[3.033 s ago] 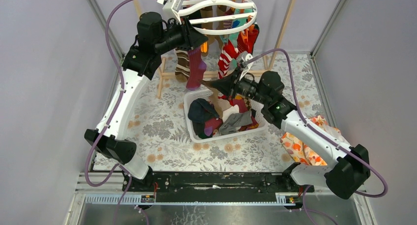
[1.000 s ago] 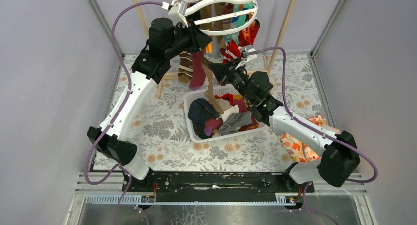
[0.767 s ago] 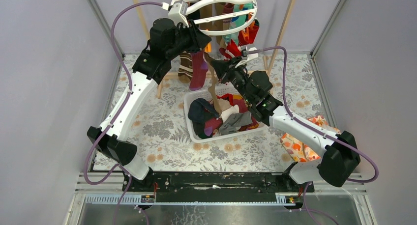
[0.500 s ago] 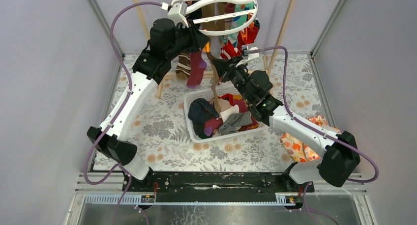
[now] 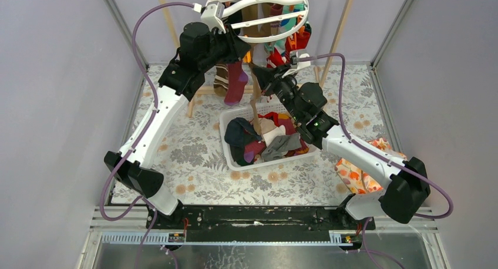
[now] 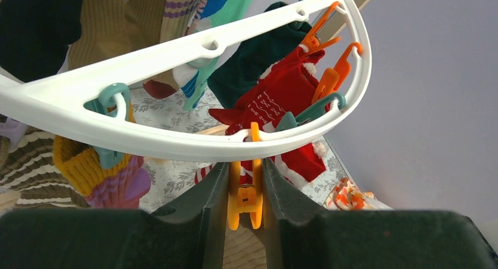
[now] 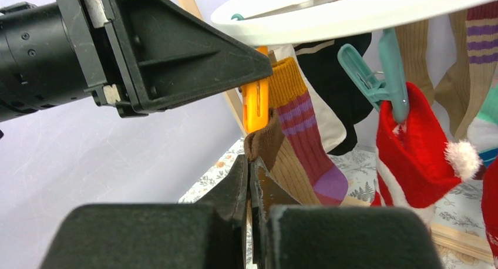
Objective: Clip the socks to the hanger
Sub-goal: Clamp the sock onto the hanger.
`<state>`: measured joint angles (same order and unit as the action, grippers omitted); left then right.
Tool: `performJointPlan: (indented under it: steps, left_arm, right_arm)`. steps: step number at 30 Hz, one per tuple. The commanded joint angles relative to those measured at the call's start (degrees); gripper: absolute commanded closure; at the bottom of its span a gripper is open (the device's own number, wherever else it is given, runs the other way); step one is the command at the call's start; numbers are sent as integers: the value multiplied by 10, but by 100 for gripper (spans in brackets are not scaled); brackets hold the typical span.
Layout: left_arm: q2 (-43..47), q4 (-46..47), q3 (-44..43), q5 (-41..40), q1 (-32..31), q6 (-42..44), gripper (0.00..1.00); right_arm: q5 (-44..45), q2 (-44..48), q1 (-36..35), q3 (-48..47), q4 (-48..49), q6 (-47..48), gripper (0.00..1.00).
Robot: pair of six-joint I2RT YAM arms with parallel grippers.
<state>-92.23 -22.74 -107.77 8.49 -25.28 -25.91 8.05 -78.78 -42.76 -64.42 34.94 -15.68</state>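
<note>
White plastic forms the hanger [image 5: 265, 19], hung at 12 o'clock over the floral worktop [image 5: 188, 157]. The basket [image 5: 230, 154] of unclipped socks [image 5: 261, 141] sits at the centre.

**Top view.** My left end effector [image 5: 245, 50] reaches the ring's rim at about its 7 o'clock. My right end effector [image 5: 256, 74] comes up to it from 4 o'clock. A tan sock [image 5: 253, 104] trails from it down toward the basket.

**Left wrist view.** The left end effector [image 6: 244, 166] is clenched on an orange clip [image 6: 244, 201] that dangles from the rim of the hanger [image 6: 176, 143], with one finger pressed on each side. From here I cannot tell whether the clip's mouth is gaping.

**Right wrist view.** The right end effector [image 7: 251, 169] is clamped on the tan sock [image 7: 273, 145] just below its brown cuff. The cuff sits at 6 o'clock of the orange clip [image 7: 255, 104], touching or all but touching its lower end. A magenta-striped sock [image 7: 305, 145], already hung, is just behind.

**Reading.** I judge the step in hand to be feeding this cuff to the squeezed clip. The next move calls for a short lift toward 12 o'clock, until the cuff is inside the mouth. The left end effector then eases its squeeze so the clip bites. Only after that should the right one let go. If I am off to one side, the cuff would likely nudge the hanging clip away rather than enter it.
</note>
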Motion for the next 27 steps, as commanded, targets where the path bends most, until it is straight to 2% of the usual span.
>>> performJointPlan:
  steps: [1, 11, 20, 27]
  left_arm:
    - [6, 0, -13, -13, -10, 13, 100]
    - [5, 1, -18, -31, -19, 25, 100]
    - [11, 1, -15, -57, -24, 33, 100]
    - [10, 0, -17, -73, -33, 42, 100]
  right_arm:
    - [1, 7, -8, -34, 20, 7, 100]
    - [-1, 3, -9, -46, 10, 11, 100]
    - [33, 31, -9, 18, 9, 22, 100]
    - [37, 26, -9, 6, 5, 27, 100]
